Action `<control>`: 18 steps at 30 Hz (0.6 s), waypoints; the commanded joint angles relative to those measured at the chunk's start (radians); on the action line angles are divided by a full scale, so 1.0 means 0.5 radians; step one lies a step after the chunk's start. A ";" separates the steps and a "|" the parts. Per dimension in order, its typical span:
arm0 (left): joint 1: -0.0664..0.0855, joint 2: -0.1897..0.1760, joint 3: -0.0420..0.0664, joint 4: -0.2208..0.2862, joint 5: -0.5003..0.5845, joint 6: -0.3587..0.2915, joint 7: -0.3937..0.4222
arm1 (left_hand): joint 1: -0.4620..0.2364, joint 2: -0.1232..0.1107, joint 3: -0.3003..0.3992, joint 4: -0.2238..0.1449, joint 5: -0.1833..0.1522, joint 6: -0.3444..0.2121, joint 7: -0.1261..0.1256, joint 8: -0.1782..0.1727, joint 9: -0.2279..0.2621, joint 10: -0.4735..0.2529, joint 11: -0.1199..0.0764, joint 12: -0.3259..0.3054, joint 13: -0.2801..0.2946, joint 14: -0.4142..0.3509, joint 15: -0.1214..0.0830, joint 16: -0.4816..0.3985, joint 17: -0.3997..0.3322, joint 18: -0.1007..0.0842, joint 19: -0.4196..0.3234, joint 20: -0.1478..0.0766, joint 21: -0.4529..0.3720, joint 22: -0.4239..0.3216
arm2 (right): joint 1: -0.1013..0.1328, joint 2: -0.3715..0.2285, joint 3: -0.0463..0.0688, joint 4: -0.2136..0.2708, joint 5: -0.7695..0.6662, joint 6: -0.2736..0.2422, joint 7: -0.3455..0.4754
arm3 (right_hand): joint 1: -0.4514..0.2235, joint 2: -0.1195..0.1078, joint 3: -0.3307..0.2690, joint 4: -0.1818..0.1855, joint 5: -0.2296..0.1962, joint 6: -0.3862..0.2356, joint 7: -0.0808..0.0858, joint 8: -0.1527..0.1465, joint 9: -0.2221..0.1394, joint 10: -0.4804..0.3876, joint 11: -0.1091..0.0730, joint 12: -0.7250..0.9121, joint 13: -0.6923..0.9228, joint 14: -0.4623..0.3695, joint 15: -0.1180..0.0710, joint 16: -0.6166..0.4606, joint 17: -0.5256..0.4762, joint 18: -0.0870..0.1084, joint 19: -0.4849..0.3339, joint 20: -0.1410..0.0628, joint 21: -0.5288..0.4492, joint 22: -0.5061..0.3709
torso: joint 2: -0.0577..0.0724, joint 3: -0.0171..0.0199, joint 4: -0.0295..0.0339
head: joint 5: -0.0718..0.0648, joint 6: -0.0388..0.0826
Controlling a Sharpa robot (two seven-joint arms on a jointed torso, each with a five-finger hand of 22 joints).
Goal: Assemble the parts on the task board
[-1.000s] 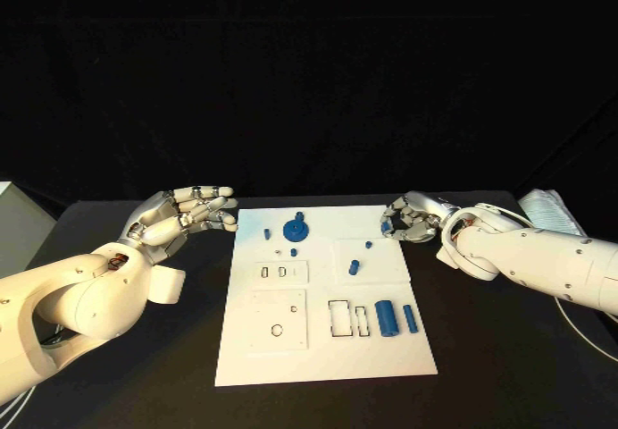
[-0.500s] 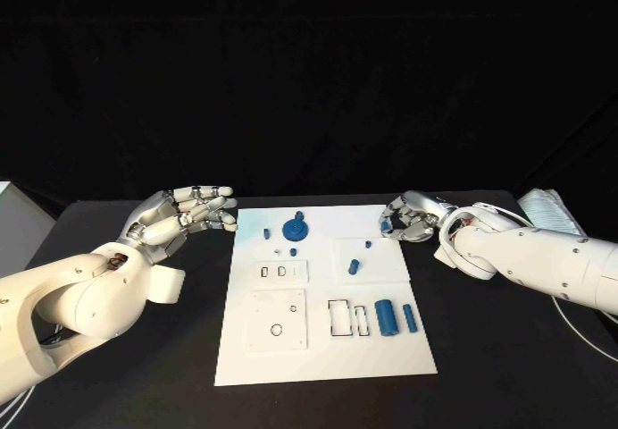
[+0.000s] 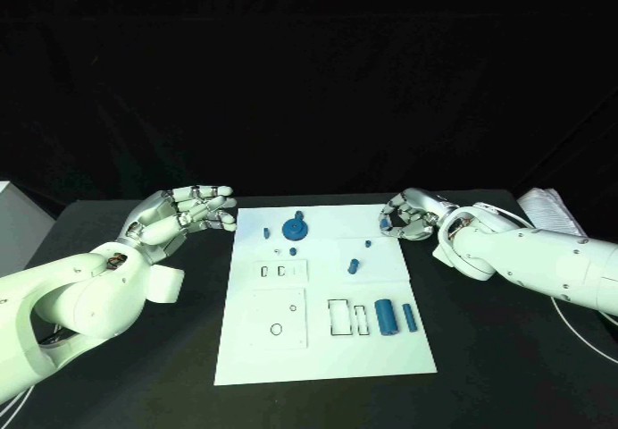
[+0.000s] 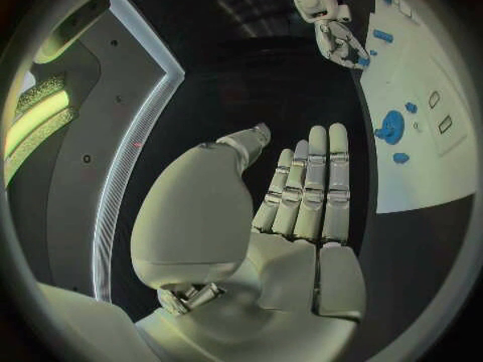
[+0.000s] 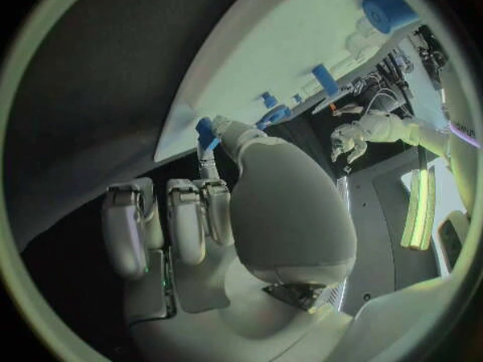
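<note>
The white task board [image 3: 322, 357] lies mid-table. On it are a blue gear [image 3: 296, 230], a small peg [image 3: 353, 264] and two blue cylinders [image 3: 385, 317] beside an empty rectangular slot [image 3: 338, 317]. My right hand [image 3: 410, 216] hovers at the board's far right corner and pinches a small blue part [image 5: 206, 133] between thumb and a finger; the other fingers [image 5: 186, 217] are curled. My left hand [image 3: 187, 211] floats off the board's far left corner, fingers [image 4: 312, 177] slightly curved and close together, holding nothing. From the left wrist, the gear [image 4: 390, 126] and the right hand [image 4: 337, 39] show beyond it.
A white box [image 3: 11, 219] stands at the table's left edge. A crumpled pale bag [image 3: 550, 207] lies at the far right, with a thin cable [image 3: 586, 335] trailing along the right side. Black table surrounds the board on all sides.
My right hand has stayed nearly in place with the small blue part still pinched. The left hand has stayed in place.
</note>
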 commanded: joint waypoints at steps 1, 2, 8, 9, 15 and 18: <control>0.001 0.000 0.001 0.004 -0.009 0.034 0.008 | -0.009 0.008 -0.003 -0.013 -0.006 -0.015 0.075 -0.012 0.002 -0.015 0.005 -0.008 0.003 -0.011 -0.002 0.012 0.002 0.015 -0.012 0.003 0.011 0.002 | 0.003 -0.010 0.002 0.047 -0.014 -0.158 -0.013 | -0.003 0.027 0.011 -0.003 0.010 0.038 -0.034 0.056 0.046 0.101 -0.014 0.007 0.419 0.208 -0.009 0.012 0.527 -0.022 0.198 -0.013 0.008 0.508 | 0.000 -0.0006 0.001 | -0.001 0.000; 0.001 0.000 0.001 0.003 -0.009 0.034 0.008 | -0.009 0.008 -0.003 -0.013 -0.006 -0.015 0.075 -0.012 0.002 -0.015 0.005 -0.008 0.003 -0.011 -0.002 0.012 0.002 0.015 -0.012 0.003 0.011 0.002 | 0.005 -0.015 0.003 0.065 -0.013 -0.171 -0.022 | -0.004 0.026 0.012 -0.005 0.011 0.032 -0.033 0.057 0.046 0.099 -0.014 0.004 0.417 0.208 -0.010 0.012 0.527 -0.022 0.198 -0.014 0.008 0.508 | -0.001 -0.0009 -0.001 | 0.002 -0.001; 0.001 0.000 0.001 -0.003 -0.009 0.031 0.007 | -0.009 0.008 -0.003 -0.013 -0.006 -0.015 0.075 -0.012 0.002 -0.015 0.005 -0.008 0.003 -0.011 -0.002 0.012 0.002 0.015 -0.012 0.003 0.011 0.002 | 0.060 -0.046 0.008 0.232 -0.029 -0.237 -0.139 | -0.004 0.029 0.022 -0.013 0.012 0.015 -0.027 0.059 0.048 0.092 -0.011 -0.005 0.410 0.208 -0.009 0.012 0.527 -0.021 0.196 -0.016 0.005 0.506 | -0.006 -0.0022 -0.005 | 0.006 -0.002; 0.002 0.001 0.001 -0.005 -0.009 0.030 0.007 | -0.009 0.008 -0.003 -0.013 -0.006 -0.015 0.075 -0.012 0.002 -0.015 0.005 -0.008 0.003 -0.011 -0.002 0.012 0.002 0.015 -0.012 0.003 0.011 0.002 | 0.079 -0.052 0.008 0.286 -0.043 -0.253 -0.183 | 0.000 0.033 0.029 -0.021 0.013 0.010 -0.024 0.062 0.050 0.091 -0.009 -0.007 0.409 0.208 -0.007 0.012 0.527 -0.022 0.198 -0.016 0.008 0.508 | -0.006 -0.0025 -0.005 | 0.006 -0.001; 0.002 0.013 0.001 -0.022 -0.010 0.024 0.002 | -0.013 0.010 -0.003 -0.014 -0.006 -0.015 0.075 -0.014 0.003 -0.016 0.006 -0.008 0.003 -0.014 -0.002 0.014 0.005 0.015 -0.017 0.004 0.017 0.006 | 0.127 -0.031 0.009 0.510 -0.115 -0.309 -0.382 | 0.005 0.040 0.042 -0.032 0.011 0.000 -0.019 0.067 0.052 0.087 -0.005 -0.014 0.403 0.208 -0.005 0.012 0.527 -0.025 0.204 -0.015 0.017 0.515 | -0.018 -0.0042 -0.015 | 0.023 -0.011; 0.002 0.023 0.001 -0.034 -0.022 0.018 -0.005 | -0.014 0.010 -0.003 -0.014 -0.007 -0.015 0.075 -0.014 0.003 -0.016 0.006 -0.008 0.003 -0.014 -0.002 0.014 0.005 0.015 -0.018 0.004 0.018 0.006 | 0.134 0.014 0.009 0.598 -0.154 -0.327 -0.478 | 0.006 0.041 0.045 -0.036 0.011 -0.004 -0.018 0.068 0.053 0.085 -0.004 -0.016 0.401 0.208 -0.004 0.012 0.527 -0.025 0.204 -0.015 0.017 0.515 | -0.023 -0.0041 -0.016 | 0.032 -0.012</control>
